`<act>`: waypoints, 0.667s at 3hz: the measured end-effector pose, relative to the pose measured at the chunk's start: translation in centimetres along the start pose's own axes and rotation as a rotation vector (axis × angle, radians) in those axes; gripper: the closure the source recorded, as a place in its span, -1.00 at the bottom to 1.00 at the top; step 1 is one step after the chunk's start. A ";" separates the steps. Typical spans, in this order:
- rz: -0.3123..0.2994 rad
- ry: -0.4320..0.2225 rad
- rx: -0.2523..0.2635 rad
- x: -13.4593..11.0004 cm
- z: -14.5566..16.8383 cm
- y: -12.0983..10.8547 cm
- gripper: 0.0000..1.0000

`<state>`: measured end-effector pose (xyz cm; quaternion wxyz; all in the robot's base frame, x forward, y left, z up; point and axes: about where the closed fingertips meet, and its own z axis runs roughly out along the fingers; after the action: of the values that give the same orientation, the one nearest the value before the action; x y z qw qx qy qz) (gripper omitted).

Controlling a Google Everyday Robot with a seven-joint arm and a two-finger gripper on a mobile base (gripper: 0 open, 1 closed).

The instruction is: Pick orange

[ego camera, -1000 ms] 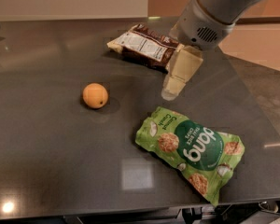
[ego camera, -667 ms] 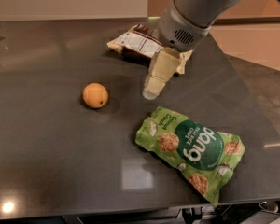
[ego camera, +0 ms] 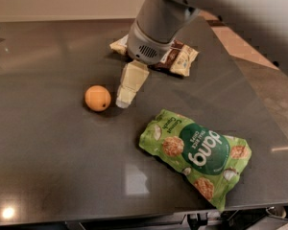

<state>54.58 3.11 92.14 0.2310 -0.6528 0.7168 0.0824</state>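
The orange (ego camera: 97,98) is a small round orange fruit lying on the dark grey table (ego camera: 43,152), left of centre. My gripper (ego camera: 125,99) hangs from the grey arm that comes in from the upper right. Its cream-coloured tip sits just to the right of the orange, a small gap away, well above the table. It holds nothing that I can see.
A green "dang" snack bag (ego camera: 198,152) lies at the front right. A brown and cream snack bag (ego camera: 177,56) lies at the back, partly behind the arm. The table's right edge (ego camera: 259,114) runs diagonally, with floor beyond.
The arm has swung left and toward the front. The gripper went from beside the brown bag to just right of the orange. The orange and bags have not moved.
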 end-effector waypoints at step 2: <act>-0.044 0.006 -0.046 -3.6 5.5 1.3 -1.00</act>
<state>54.65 8.82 88.62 0.2158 -0.6736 0.7009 0.0918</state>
